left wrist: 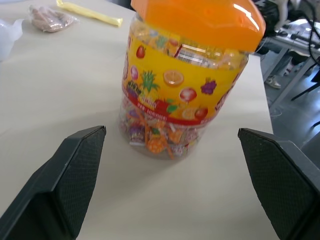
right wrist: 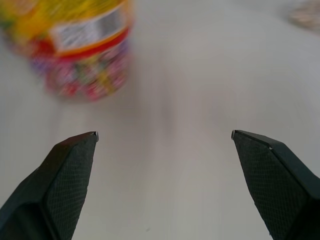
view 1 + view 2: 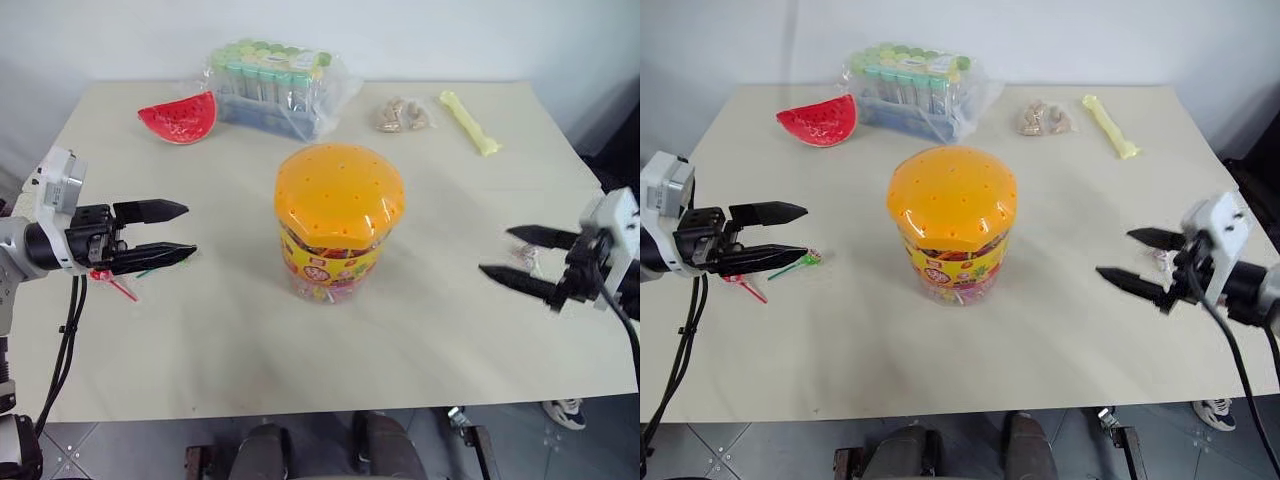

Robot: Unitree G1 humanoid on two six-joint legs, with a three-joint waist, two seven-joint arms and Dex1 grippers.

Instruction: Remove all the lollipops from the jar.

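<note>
You had both pincers, left pincer (image 3: 165,234) and right pincer (image 3: 520,255), gaping empty either side of the lidded jar (image 3: 337,222), apparently to bracket it; lollipops (image 3: 775,272) lay on the bench (image 3: 450,300).

In the right wrist view the jar (image 2: 75,47), upper left, is smeared by motion blur and cut off by the top edge. In the left eye view the left gripper (image 3: 165,235) covers most of the green lollipop (image 3: 150,271).
</note>
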